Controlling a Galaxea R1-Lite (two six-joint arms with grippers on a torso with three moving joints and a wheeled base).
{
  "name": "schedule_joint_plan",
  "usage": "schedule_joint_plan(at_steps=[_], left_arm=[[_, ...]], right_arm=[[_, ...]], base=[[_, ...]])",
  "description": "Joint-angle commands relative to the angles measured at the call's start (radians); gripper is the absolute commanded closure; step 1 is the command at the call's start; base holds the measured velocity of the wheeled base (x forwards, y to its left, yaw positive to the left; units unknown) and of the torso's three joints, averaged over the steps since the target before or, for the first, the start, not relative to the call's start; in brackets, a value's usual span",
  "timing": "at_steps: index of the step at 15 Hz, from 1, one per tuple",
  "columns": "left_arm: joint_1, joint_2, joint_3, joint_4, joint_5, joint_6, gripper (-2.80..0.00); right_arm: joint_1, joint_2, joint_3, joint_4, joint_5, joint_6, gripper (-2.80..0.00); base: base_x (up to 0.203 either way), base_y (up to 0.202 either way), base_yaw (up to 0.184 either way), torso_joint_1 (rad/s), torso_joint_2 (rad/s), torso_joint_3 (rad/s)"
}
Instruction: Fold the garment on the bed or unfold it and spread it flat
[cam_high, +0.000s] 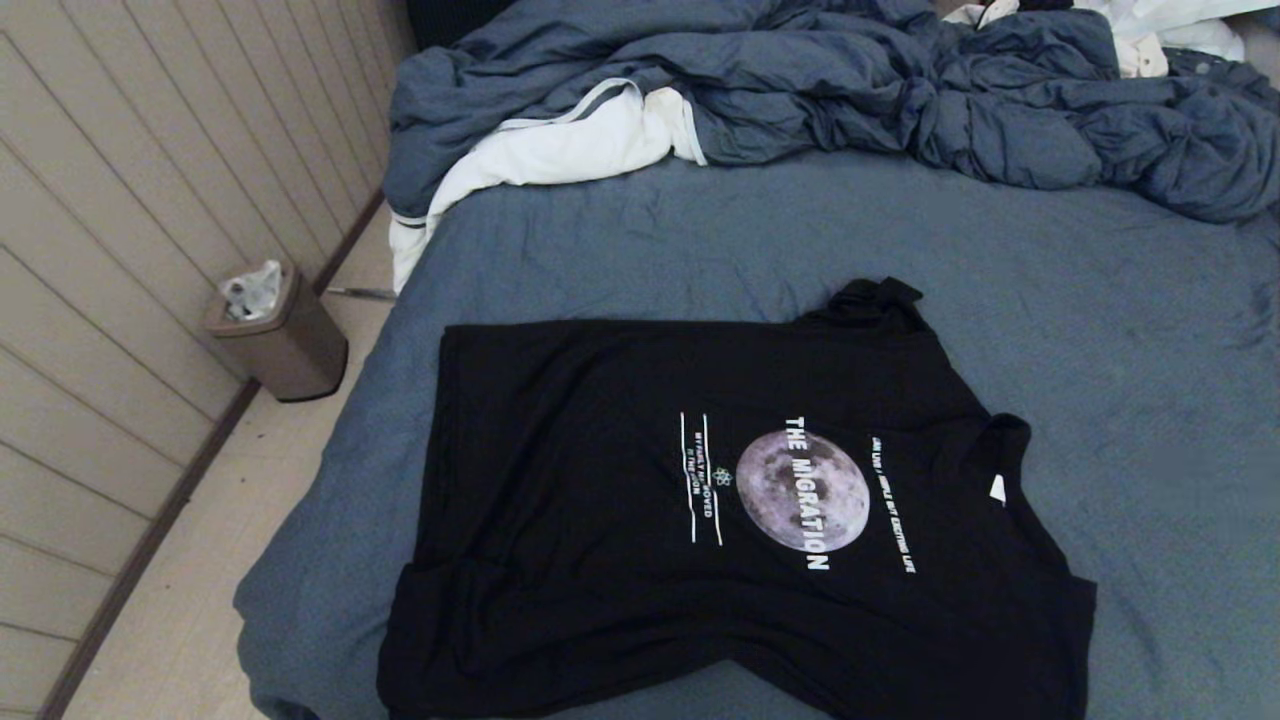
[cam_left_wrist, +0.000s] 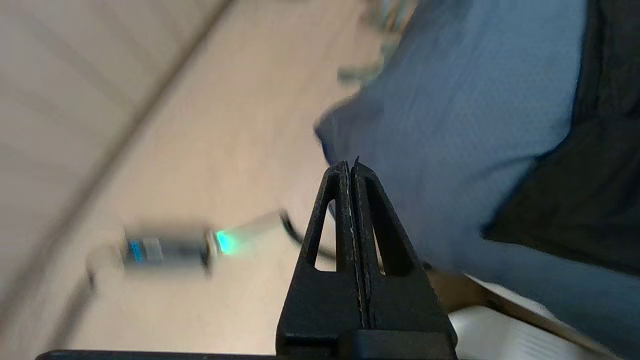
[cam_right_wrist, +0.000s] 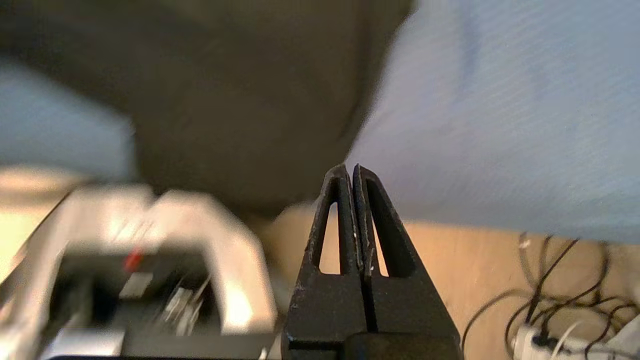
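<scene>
Black T-shirt, chest print: "THE MIGRATION" in white across grey moon. Smaller white lines either side of moon too small to read. No other legible txt.

Blue-grey bed, black garment flat near its foot, rumpled duvet and white cloth at its head

A home bedroom: wide bed, rumpled duvet, panelled wall, small waste bin.

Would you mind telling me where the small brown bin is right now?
In the head view the brown bin stands on the floor at the robot's left, against the panelled wall and beside the bed, nearer than the white cloth.
</scene>
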Motion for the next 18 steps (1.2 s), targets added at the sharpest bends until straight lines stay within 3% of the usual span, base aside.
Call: schedule_joint_plan(at_steps=[1,4,5,7,8,12,18], left_arm=[[0.001,-0.07,0.101,-0.161,-0.059,0.076,0.0],[0.001,-0.069,0.194,-0.255,-0.323,0.155,0.0],[0.0,-0.069,0.201,-0.271,-0.325,0.151,0.0],[-0.001,-0.069,0.2,-0.283,-0.278,0.074,0.0],[-0.002,-0.069,0.202,-0.289,-0.275,0.065,0.0],[-0.002,-0.067,0.203,-0.291,-0.286,0.119,0.0],[-0.006,-0.069,0.203,-0.295,-0.275,0.054,0.0]], right_arm=[[-0.045,-0.08,0.085,-0.214,-0.018,-0.018,0.0],[-0.066,-0.273,0.1,-0.224,0.064,-0.129,0.0],[-0.07,-0.279,0.12,-0.253,0.094,-0.158,0.0],[-0.072,-0.277,0.127,-0.26,0.113,-0.071,0.0],[-0.072,-0.277,0.15,-0.264,0.147,-0.054,0.0],[-0.072,-0.275,0.15,-0.264,0.151,-0.057,0.0],[-0.072,-0.276,0.15,-0.261,0.153,-0.056,0.0]], base=[[0.0,0.0,0.0,0.0,0.0,0.0],[0.0,0.0,0.0,0.0,0.0,0.0],[0.0,0.0,0.0,0.0,0.0,0.0],[0.0,0.0,0.0,0.0,0.0,0.0],[0.0,0.0,0.0,0.0,0.0,0.0],[0.0,0.0,0.0,0.0,0.0,0.0],[0.0,0.0,0.0,0.0,0.0,0.0]])
